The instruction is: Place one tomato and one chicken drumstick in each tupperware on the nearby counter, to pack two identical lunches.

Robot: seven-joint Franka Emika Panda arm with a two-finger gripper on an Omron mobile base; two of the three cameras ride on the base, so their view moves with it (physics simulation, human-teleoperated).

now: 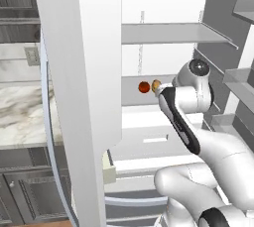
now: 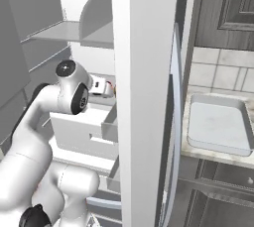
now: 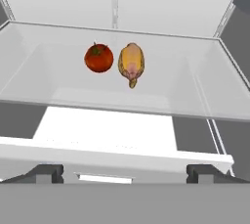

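A red tomato (image 3: pixel 99 57) and a tan chicken drumstick (image 3: pixel 131 62) lie side by side on a glass shelf (image 3: pixel 195 91) inside the open fridge. From the left base view the tomato (image 1: pixel 143 87) and drumstick (image 1: pixel 156 84) sit just beyond my wrist. My gripper (image 3: pixel 125 173) is open, its fingertips (image 3: pixel 46 171) spread wide, and it hangs in front of and below the two foods without touching either. The counter (image 1: pixel 20 107) shows to the left of the fridge, and a grey tupperware (image 2: pixel 218 122) shows to the right. The tupperware is on the counter.
The open fridge door (image 1: pixel 79 72) stands tall beside my arm and blocks the middle of the right base view as the door (image 2: pixel 144 97). A white drawer (image 3: pixel 122 157) juts out under the shelf. Another shelf (image 1: pixel 168 32) spans above.
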